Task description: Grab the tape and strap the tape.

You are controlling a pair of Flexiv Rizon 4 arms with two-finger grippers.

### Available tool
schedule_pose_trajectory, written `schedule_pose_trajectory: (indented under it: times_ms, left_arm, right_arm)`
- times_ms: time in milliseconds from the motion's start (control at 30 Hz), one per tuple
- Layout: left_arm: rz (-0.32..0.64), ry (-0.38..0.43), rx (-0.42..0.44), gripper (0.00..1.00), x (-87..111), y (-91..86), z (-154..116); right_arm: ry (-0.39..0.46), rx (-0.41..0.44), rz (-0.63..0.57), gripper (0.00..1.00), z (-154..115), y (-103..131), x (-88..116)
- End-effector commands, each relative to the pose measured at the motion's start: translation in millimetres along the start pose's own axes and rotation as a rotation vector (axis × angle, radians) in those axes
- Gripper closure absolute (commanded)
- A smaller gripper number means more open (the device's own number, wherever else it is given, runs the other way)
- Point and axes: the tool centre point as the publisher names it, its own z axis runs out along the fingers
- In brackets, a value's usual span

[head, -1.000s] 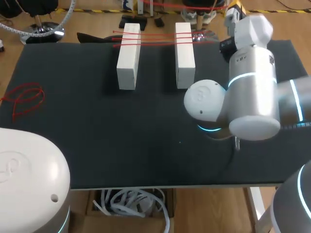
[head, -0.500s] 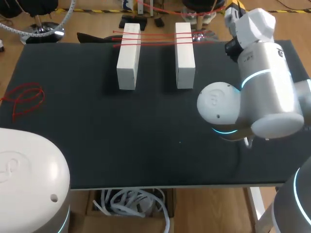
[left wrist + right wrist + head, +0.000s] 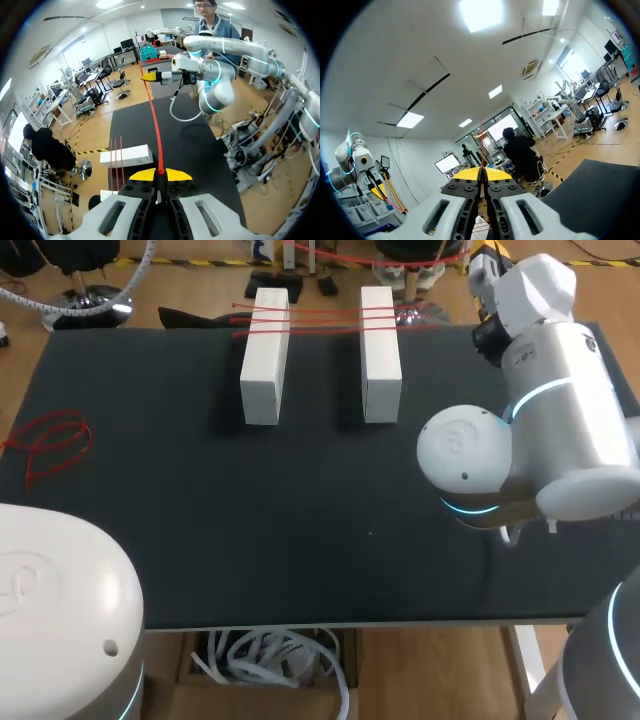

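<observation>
Red tape [image 3: 156, 125] taut between left gripper [image 3: 160, 172] and right gripper [image 3: 150, 76], both clenched on it; strapping step in hand, next move likely lowering it across white blocks [image 3: 265, 365] at upper centre, beside three laid strands [image 3: 320, 320].

Yellow-tipped fingers [image 3: 465, 174] closed on thin red tape [image 3: 481, 145], black table [image 3: 600, 185] beside.

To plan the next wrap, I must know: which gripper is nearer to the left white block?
Left, most likely. The left gripper, shut on the red tape, hangs high above the table. The right gripper is well beyond the other block, at the tape's far end.
</observation>
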Motion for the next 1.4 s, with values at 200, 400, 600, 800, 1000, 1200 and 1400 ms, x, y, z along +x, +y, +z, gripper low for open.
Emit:
schedule_pose_trajectory:
  times_ms: [200,400,600,800,1000,1200,1400]
  left_arm:
    - [-0.001,0.003,-0.003,1.00,-0.2,-0.5,-0.9]
    - [-0.001,0.003,-0.003,1.00,-0.2,-0.5,-0.9]
    - [-0.001,0.003,-0.003,1.00,-0.2,-0.5,-0.9]
    - [-0.001,0.003,-0.003,1.00,-0.2,-0.5,-0.9]
    - [-0.001,0.003,-0.003,1.00,-0.2,-0.5,-0.9]
    - [-0.001,0.003,-0.003,1.00,-0.2,-0.5,-0.9]
    - [-0.001,0.003,-0.003,1.00,-0.2,-0.5,-0.9]
  right_arm:
    - [-0.004,0.006,-0.001,1.00,0.1,2.7,1.4]
    - [-0.004,0.006,-0.001,1.00,0.1,2.7,1.4]
    - [0.006,0.048,-0.093,1.00,4.2,-3.4,17.3]
    - [0.041,0.083,-0.277,1.00,1.6,-7.5,42.6]
    - [-0.002,0.115,-0.436,1.00,-3.1,-12.9,66.0]
    - [-0.039,0.125,-0.501,1.00,-7.9,-23.0,88.1]
    - [-0.004,0.119,-0.522,1.00,-10.8,-32.5,116.5]
